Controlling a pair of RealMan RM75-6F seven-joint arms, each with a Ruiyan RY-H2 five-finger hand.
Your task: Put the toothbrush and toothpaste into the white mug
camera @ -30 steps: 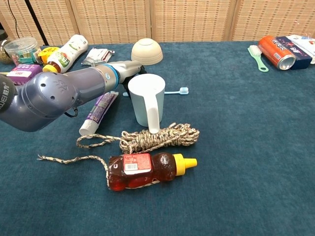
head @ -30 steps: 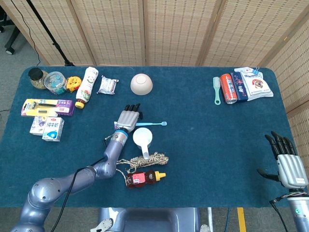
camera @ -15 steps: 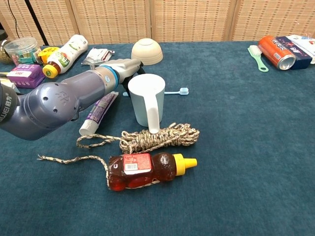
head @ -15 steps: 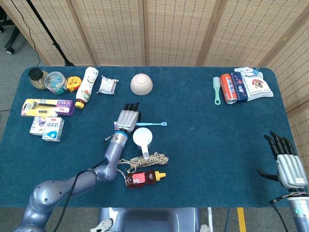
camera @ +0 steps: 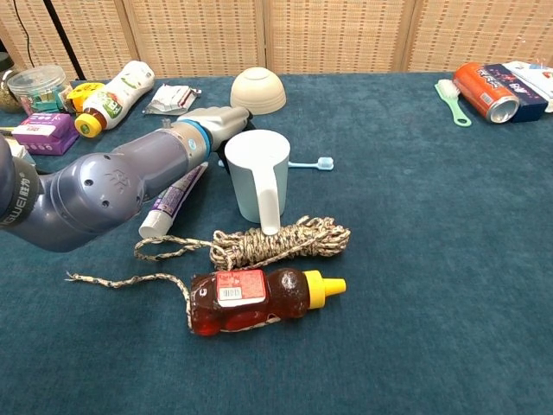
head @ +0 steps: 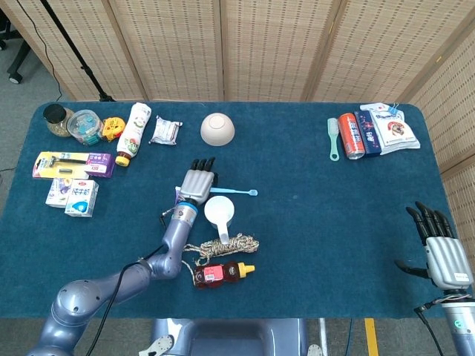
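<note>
The head view looks steeply down from high above the near edge, taking in the whole dark blue cloth-covered table (head: 312,222) up to the woven wicker screens (head: 267,48) behind its far edge. The chest view sits low and close at the near edge, facing the far edge. Both share the white plastic mug (head: 220,211) (camera: 258,177) and coiled speckled rope (head: 226,244) (camera: 276,243).

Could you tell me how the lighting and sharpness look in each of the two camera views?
Head view: even, soft light, faint shadows, no glare; small labels on the packets too tiny to read. Chest view: sharp on the mug, rope and honey bottle; the left arm looms large and close, the left hand's fingers mostly hidden behind the mug.
</note>
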